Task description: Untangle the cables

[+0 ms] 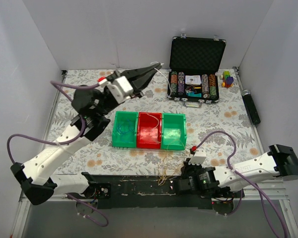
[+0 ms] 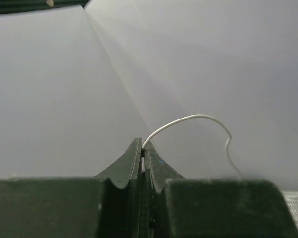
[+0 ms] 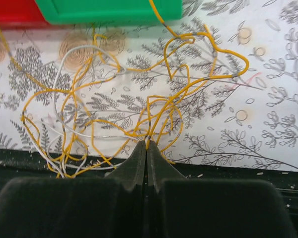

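Apparently pins yellow cables [image 3: 164, 114] with clenched right gripper [image 3: 145, 143] at lower centre, holds white cable [image 2: 188, 117] aloft at upper centre, clamped in left gripper [image 1: 157, 65], to draw it free.

Thin cables [image 3: 148, 124] with smooth glossy coating; right gripper [image 3: 146, 144] of matt black plastic; shiny smooth plastic bins [image 1: 149, 145]; matt floral-printed covering on the table [image 1: 228, 124]

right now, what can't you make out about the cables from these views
- top view: the cable tangle at the near edge is too thin and small to trace
- left wrist: the white cable in the shut left gripper drops behind that gripper's body, far end hidden
- right wrist: the shut right gripper covers how many yellow cables it pinches; one strand leaves at the top edge
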`<state>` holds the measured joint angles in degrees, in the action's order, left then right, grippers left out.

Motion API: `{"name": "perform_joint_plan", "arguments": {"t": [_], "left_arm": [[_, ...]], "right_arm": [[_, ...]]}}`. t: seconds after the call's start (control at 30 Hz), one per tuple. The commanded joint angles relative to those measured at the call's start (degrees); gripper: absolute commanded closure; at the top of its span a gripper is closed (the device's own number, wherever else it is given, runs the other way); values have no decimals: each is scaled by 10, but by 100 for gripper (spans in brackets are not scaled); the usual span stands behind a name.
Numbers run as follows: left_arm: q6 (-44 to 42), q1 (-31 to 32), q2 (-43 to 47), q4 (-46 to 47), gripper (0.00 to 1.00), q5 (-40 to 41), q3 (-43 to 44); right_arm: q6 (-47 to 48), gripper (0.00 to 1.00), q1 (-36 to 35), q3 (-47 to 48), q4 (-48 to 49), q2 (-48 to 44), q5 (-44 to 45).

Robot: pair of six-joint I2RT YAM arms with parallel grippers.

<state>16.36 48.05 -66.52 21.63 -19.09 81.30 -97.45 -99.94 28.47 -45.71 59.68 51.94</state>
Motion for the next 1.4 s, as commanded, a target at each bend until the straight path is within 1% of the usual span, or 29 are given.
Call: {"name": "perform_joint_plan", "arguments": {"t": [0.0, 0.2, 0.37, 0.5, 0.6, 0.73, 1.03, 1.13, 1.33, 1.37], "left_arm": [[13, -3, -15, 39, 100, 13, -45], [20, -3, -53, 83, 100, 5, -123], [19, -3, -81, 105, 100, -4, -156], [17, -3, -102, 110, 100, -9, -167], [7, -3, -114, 113, 100, 14, -167], [-14, -3, -121, 113, 100, 23, -175], [-30, -2, -137, 130, 100, -12, -211], [-53, -2, -148, 141, 100, -21, -224], [-129, -2, -154, 149, 100, -52, -249], [-130, -2, -153, 162, 100, -45, -251]], "right_arm": [[-165, 99, -183, 39, -136, 20, 98], [-285, 99, -244, 51, -230, 31, 141], [-365, 99, -280, 60, -294, 44, 149], [-374, 99, -298, 61, -293, 47, 145], [-375, 99, -302, 63, -293, 54, 144], [-377, 99, -303, 59, -293, 49, 144], [-386, 99, -306, 52, -293, 48, 146], [-386, 99, -307, 53, -293, 49, 145], [-388, 99, -308, 49, -293, 45, 140], [-390, 99, -309, 48, -293, 44, 140]]}}
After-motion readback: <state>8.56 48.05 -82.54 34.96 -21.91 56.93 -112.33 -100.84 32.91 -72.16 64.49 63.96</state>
